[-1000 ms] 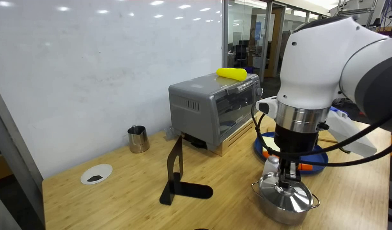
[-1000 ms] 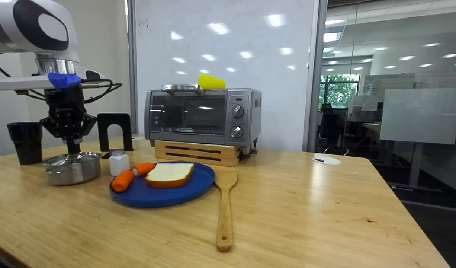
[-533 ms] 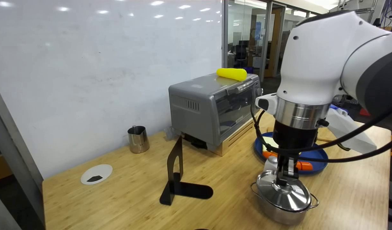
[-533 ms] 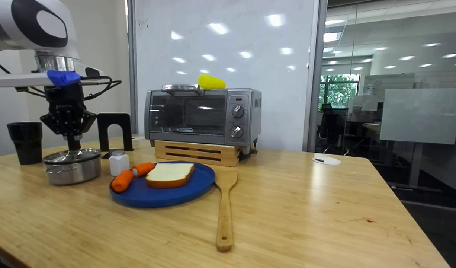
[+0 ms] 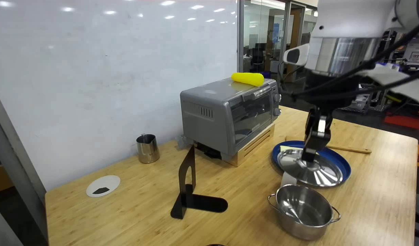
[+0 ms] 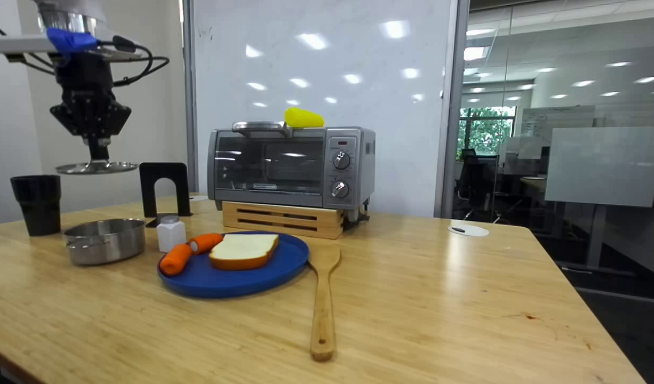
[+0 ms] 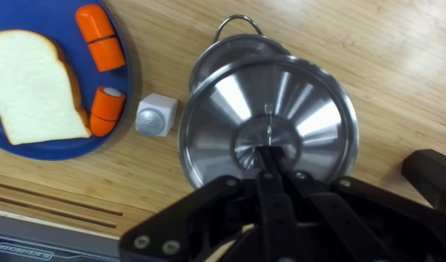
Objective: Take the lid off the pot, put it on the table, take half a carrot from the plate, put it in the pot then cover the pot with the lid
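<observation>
Fingers [image 6: 98, 151]: mine, pinching the lid [image 5: 312, 172] at its top.
Pot [image 5: 301, 229]: newly uncovered, lid now clear above.
Tabletop [image 6: 423, 298]: my likely next stop, before the half carrot [image 6: 175, 260].

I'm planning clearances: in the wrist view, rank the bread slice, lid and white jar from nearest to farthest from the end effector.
1. Lid: gripped by the end effector.
2. White jar: left of the lid in that view.
3. Bread slice: farther left, on the blue plate.
</observation>
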`<state>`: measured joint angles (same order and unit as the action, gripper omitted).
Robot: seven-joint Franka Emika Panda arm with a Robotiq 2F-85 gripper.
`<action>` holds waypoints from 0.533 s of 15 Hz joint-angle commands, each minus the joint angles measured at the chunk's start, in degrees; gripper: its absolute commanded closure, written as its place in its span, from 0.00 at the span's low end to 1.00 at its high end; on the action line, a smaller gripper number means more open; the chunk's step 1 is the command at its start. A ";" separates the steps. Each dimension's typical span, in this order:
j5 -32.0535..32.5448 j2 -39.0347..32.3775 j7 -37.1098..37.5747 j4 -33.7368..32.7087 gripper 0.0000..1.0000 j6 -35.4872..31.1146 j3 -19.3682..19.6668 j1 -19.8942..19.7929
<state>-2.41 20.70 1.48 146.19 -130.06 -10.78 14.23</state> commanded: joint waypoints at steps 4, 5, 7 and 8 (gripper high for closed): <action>0.94 9.96 0.85 1.09 0.99 7.16 7.54 -8.46; 1.38 10.51 1.34 1.08 0.99 7.44 8.72 -10.25; 1.93 11.13 1.62 1.12 0.99 7.53 11.20 -13.57; 2.16 11.23 1.67 1.21 0.99 7.11 12.53 -15.28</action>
<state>-1.02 30.75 2.20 146.55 -123.30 -0.59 3.19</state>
